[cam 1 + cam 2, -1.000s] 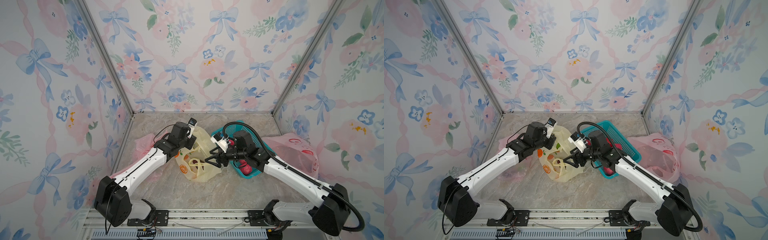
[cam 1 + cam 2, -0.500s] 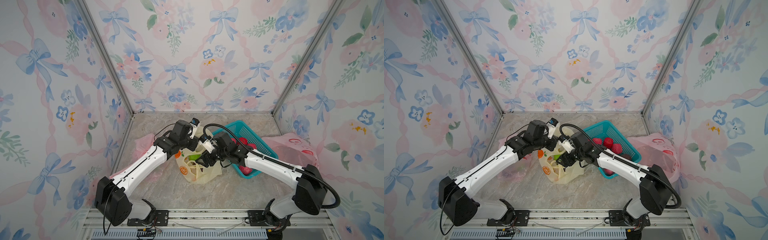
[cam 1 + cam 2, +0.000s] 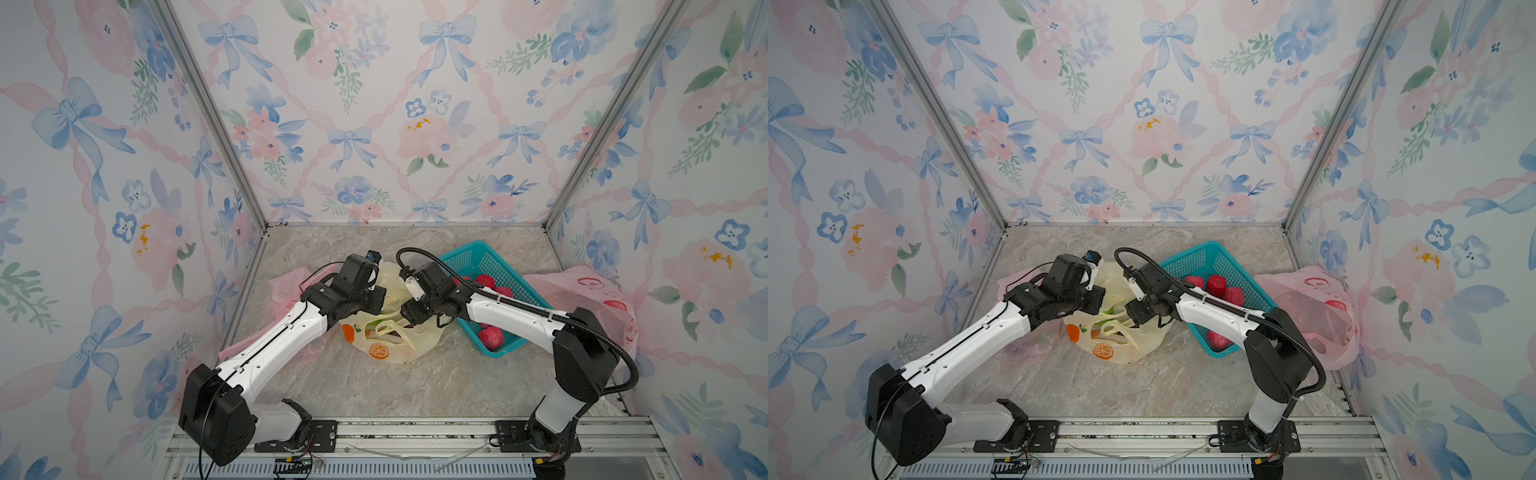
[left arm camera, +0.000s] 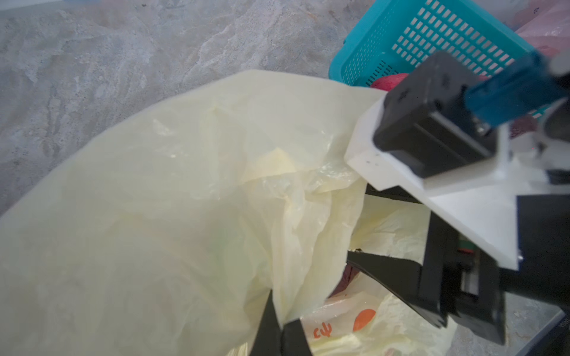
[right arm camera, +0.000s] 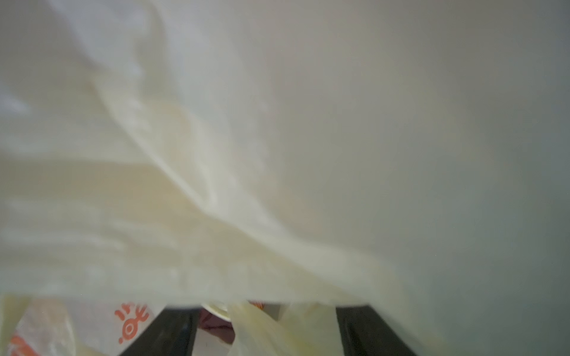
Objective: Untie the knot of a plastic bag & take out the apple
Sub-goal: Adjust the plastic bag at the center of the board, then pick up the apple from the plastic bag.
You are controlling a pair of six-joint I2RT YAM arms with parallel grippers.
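Right gripper (image 5: 265, 320) entered bag (image 3: 399, 349), apple (image 5: 216, 329) between jaws

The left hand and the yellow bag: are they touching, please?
Touching: the left wrist view shows the left hand pinching a fold of the yellow bag.

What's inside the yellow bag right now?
The right gripper reaches, open, into the mouth of the yellow bag. Between its fingers shows a dark red patch, probably the apple. Plastic folds cover the rest of it.
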